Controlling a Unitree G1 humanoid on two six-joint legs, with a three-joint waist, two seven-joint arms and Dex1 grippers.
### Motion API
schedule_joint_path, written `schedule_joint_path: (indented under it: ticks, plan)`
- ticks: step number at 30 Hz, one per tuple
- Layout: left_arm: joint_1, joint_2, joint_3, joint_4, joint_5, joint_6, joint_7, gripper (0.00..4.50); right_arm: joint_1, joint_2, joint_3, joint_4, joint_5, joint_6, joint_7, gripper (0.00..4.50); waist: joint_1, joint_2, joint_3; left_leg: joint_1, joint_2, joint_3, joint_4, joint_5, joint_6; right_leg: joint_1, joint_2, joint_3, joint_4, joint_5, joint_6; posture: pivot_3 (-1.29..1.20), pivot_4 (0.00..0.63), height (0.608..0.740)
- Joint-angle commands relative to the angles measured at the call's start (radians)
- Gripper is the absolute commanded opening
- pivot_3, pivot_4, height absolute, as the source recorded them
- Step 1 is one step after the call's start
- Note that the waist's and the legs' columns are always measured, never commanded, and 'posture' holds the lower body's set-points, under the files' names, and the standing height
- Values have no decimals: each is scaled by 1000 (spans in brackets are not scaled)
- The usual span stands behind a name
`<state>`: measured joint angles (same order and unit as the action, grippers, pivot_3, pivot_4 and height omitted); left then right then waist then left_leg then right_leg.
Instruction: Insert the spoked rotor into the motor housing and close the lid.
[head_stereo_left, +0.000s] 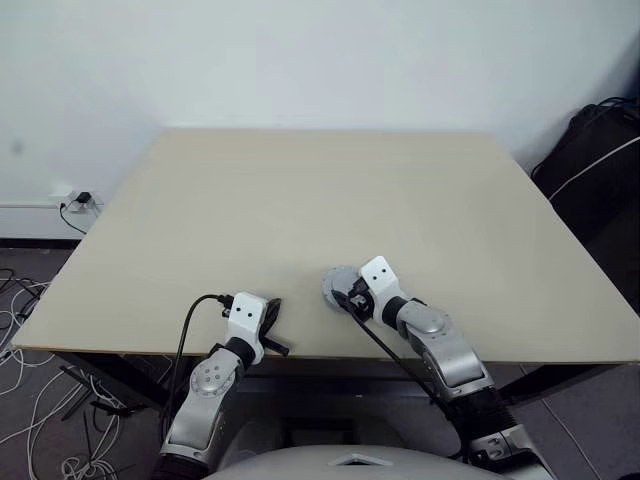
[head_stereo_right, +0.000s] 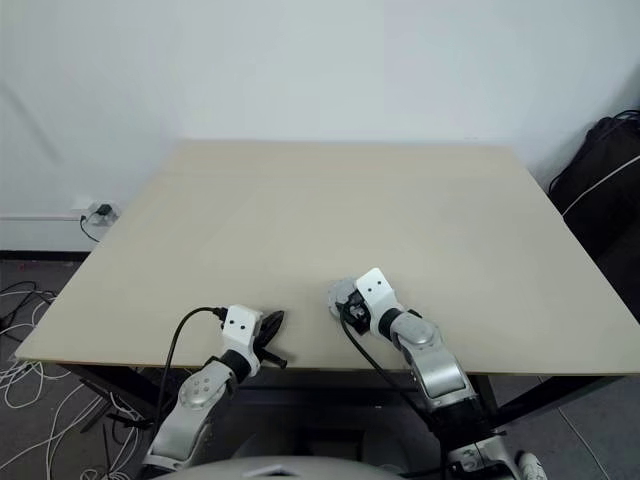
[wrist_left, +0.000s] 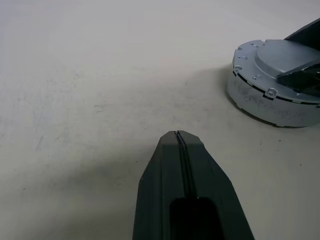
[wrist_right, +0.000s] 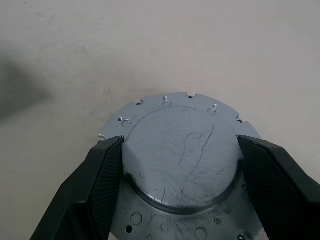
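The lid (wrist_right: 182, 160), a silver-grey disc with a smooth raised hub, lies flat on top of the motor housing (wrist_left: 270, 107), a squat round puck near the table's front edge. My right gripper (head_stereo_left: 345, 298) reaches over it, and its two black fingers (wrist_right: 100, 175) press against opposite sides of the hub. To the left of the puck my left gripper (wrist_left: 178, 134) rests low over the bare tabletop, shut and holding nothing, with a gap between it and the housing. The spoked rotor is hidden.
The beige table (head_stereo_left: 320, 200) stretches wide beyond the puck, and its front edge runs just behind both grippers. A black bag (head_stereo_left: 600, 150) leans by the wall at the right. A socket is on the wall and loose cables lie on the floor at the left.
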<state>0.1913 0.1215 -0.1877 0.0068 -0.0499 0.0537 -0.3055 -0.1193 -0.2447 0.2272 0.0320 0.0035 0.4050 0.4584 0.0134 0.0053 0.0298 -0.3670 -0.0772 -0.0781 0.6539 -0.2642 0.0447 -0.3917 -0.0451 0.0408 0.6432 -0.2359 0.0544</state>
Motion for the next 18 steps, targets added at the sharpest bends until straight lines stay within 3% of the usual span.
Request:
schedule_joint_path:
  ticks: [1,18]
  plan:
    - [-3,2,1,-53,1,-11,0,0,-4,-3,9,-5,-3,22,6,3254,0,0,0,0,0,0,0,0,0,0,0,0,0,0,0,0,0,740]
    - [3,4,5,-61,1,-2,4,0,-15,-17,25,29,-47,54,-27,3254,1,-1,-2,1,0,0,0,0,0,2,0,0,0,-2,-4,0,0,740]
